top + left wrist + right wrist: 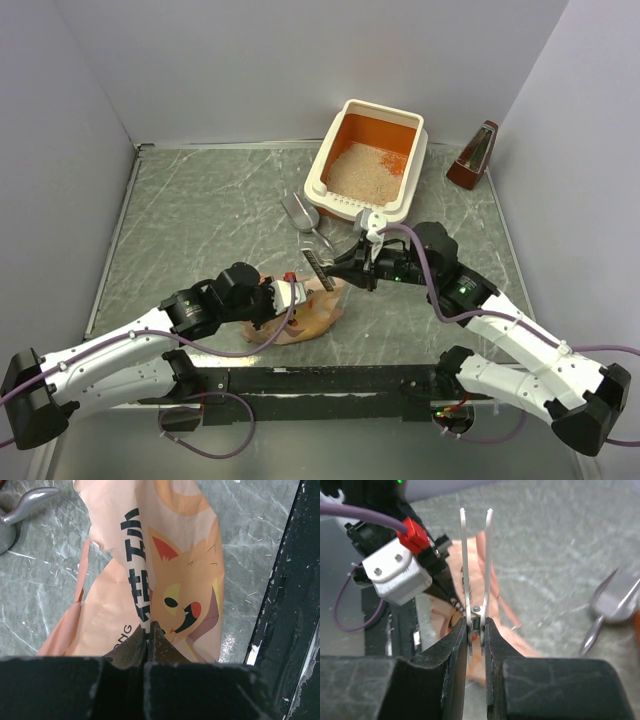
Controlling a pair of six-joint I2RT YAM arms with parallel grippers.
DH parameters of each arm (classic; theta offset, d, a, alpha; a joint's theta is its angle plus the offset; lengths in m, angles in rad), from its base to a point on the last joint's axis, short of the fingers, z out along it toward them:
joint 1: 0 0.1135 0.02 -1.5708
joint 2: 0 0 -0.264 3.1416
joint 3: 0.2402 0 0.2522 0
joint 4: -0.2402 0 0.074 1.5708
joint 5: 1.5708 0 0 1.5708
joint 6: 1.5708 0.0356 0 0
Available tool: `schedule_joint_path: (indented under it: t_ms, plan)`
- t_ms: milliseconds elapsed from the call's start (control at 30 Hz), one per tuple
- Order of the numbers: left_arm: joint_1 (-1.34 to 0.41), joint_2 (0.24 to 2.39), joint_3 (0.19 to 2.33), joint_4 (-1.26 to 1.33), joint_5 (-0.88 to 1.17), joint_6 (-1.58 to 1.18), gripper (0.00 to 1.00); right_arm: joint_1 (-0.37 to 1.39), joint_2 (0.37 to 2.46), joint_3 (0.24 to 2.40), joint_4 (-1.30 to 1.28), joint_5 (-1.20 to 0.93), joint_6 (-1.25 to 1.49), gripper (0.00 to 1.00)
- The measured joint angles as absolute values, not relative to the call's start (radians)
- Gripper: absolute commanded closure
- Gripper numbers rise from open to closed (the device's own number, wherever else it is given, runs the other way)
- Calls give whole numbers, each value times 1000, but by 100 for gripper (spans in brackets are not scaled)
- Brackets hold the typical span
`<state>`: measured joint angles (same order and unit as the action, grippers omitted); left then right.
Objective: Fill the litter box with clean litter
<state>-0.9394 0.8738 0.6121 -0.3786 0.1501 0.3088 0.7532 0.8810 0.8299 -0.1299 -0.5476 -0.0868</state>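
— Six entries for the marble table [190, 210]; read them off.

— Entry one, litter box [327, 165]: far end of the table, right of centre, cream rim, orange inside. Entry two, clean litter [362, 172]: pale granules over the middle and near part of the box floor, with orange bare at the far end. Entry three, grey scoop [299, 212]: lying on the table just beside the box's near left corner.

— And the bag?

— Entry four, peach-pink bag [315, 312]: crumpled, cat print up, near the front edge between the two arms. Left gripper [150, 639]: jaws closed together, tips against the bag's film. Whether a fold is pinched, cannot tell.

— Right side?

— Right gripper [476, 630]: narrow, clamped on entry five, white tool [464, 555], which has two thin parallel arms joined by a rivet and is held above the bag. Entry six, brown wedge-shaped object [474, 158]: upright, right of the box, apart from it.
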Motion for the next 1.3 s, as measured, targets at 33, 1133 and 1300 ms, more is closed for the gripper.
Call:
schedule_joint_path:
  t_ms: [33, 1133, 1300]
  plan:
    - [-939, 874, 612, -379, 150, 309, 99, 739, 882, 830, -107, -582, -103, 100]
    - [-939, 722, 543, -379, 153, 265, 98, 625, 1129, 851, 87, -1109, -257, 100]
    - [-939, 722, 543, -379, 153, 264, 98, 643, 1148, 851, 158, -1121, -233, 100]
